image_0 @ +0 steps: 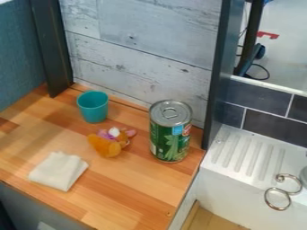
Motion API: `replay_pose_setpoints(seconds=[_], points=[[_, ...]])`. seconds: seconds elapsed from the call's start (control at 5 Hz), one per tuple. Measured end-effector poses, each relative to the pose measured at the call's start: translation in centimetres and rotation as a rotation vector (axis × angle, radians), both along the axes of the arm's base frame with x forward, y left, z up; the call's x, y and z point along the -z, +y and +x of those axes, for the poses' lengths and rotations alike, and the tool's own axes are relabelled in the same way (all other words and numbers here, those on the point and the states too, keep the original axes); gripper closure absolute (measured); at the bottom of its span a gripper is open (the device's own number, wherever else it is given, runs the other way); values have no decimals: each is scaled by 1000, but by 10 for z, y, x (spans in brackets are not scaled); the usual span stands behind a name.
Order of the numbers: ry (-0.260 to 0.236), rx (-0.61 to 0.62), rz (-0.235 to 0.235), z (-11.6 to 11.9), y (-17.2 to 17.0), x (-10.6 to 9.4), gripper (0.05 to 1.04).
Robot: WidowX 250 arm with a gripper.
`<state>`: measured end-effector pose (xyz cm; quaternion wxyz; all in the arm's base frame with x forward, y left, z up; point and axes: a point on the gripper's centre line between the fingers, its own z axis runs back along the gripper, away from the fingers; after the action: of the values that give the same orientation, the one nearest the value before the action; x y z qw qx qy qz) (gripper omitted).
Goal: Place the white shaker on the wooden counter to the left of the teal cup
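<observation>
Striped wood counter, weathered plank wall behind. Soft orange plush toy near smooth teal cup and cylindrical green can; folded white cloth nearer front. Gripper — ordered wide open; hold, cannot tell.

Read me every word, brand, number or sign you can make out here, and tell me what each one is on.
None can be read.
Green can: its label has a blue patch and a red patch near the top; any lettering there is too small to read.
Teal cup, folded white cloth, orange plush toy: no lettering that I can make out.
</observation>
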<state>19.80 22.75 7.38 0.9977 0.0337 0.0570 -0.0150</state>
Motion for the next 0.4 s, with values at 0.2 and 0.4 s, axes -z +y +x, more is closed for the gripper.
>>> replay_pose_setpoints(seconds=[0.2, 0.4], points=[[7, 8, -31, 2, -2, 9, 81], [19, 4, -23, 4, 4, 16, 81]])
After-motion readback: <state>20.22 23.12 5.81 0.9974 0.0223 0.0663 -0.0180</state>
